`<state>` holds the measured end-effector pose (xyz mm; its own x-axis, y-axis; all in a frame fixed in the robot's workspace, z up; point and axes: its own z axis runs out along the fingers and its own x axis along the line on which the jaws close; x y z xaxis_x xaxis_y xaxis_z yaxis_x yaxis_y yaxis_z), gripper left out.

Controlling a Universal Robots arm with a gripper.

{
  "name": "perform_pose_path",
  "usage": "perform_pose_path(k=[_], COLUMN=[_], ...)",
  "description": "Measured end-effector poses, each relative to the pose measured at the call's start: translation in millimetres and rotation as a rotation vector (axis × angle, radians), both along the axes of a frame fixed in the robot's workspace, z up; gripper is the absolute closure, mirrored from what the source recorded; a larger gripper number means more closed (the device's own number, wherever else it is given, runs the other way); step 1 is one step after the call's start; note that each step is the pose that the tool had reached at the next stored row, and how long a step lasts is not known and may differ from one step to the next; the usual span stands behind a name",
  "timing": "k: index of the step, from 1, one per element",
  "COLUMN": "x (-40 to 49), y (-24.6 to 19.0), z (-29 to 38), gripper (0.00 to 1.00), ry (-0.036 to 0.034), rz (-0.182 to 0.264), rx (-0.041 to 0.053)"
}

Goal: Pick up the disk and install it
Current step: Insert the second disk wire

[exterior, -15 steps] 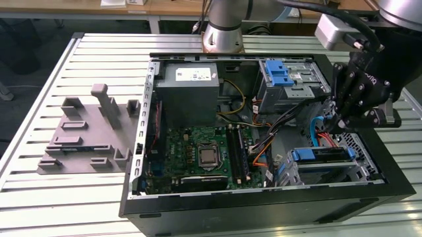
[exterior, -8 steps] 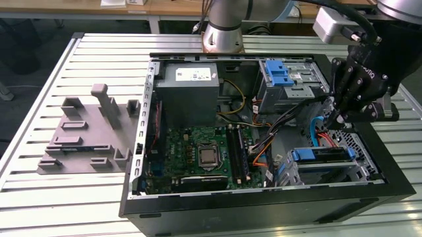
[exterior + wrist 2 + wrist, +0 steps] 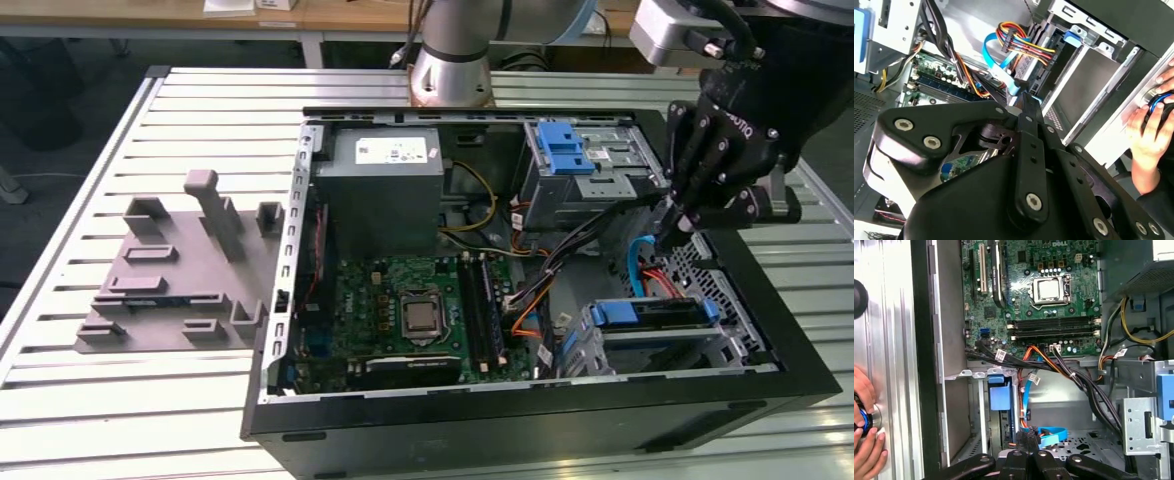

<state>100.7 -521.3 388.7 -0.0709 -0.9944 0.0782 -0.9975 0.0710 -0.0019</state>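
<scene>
On the exterior view's left, the grey fixture [image 3: 180,270] sits on the worktop [image 3: 80,390] with a thin dark strip in one slot. Rightward lies the open computer case [image 3: 534,420]. The disk [image 3: 654,316] seems already seated in its lower bay. The claw [image 3: 674,238] hovers just above, fingers pinched together, holding nothing. Any final press should be straight, clear of cables.

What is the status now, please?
Gripper above the open case, fingers together, holding nothing. Disk seated in lower bay. Blue cable and a hand close by.
</scene>
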Motion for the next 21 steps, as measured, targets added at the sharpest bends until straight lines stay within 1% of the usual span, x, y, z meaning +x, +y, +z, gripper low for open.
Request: perform_pose_path(k=[2, 7, 8, 9, 11, 13, 14, 15, 21], x=[0.0, 0.0, 0.0, 0.0, 0.0, 0.0, 0.0, 0.0, 0.0], y=[1.7, 9.3, 10.3, 11.0, 11.8, 11.9, 12.0, 12.0, 12.5], z=[0.1, 0.1, 0.0, -0.1, -0.6, -1.9, -2.8, -3.9, -9.3], gripper=[0.89, 0.89, 0.82, 0.82, 0.82, 0.81, 0.81, 0.75, 0.75], ry=[0.0000, 0.0000, 0.0000, 0.0000, 0.0000, 0.0000, 0.0001, 0.0000, 0.0000], rz=[0.000, 0.000, 0.000, 0.000, 0.000, 0.000, 0.000, 0.000, 0.000], rx=[-0.0002, -0.0013, -0.0026, -0.0059, -0.0158, -0.0286, -0.0320, -0.0331, -0.0334])
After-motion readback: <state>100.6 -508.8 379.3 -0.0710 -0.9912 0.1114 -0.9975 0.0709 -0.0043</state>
